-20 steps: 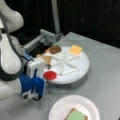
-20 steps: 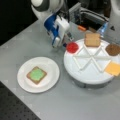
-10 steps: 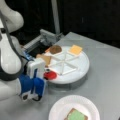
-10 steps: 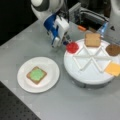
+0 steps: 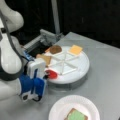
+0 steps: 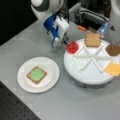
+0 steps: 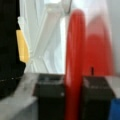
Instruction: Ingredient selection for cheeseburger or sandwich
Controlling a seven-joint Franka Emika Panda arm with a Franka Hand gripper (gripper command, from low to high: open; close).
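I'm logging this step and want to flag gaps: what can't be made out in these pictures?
- Red disc: the wrist view shows it edge-on between the fingers, its lower end cut off by the bottom edge.
- Toast with green leaf on the paper plate: cut off by a front view's bottom.

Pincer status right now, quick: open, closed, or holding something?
Pincer: shut on the red disc, gripping it edge-on at the rim of the white divided tray.
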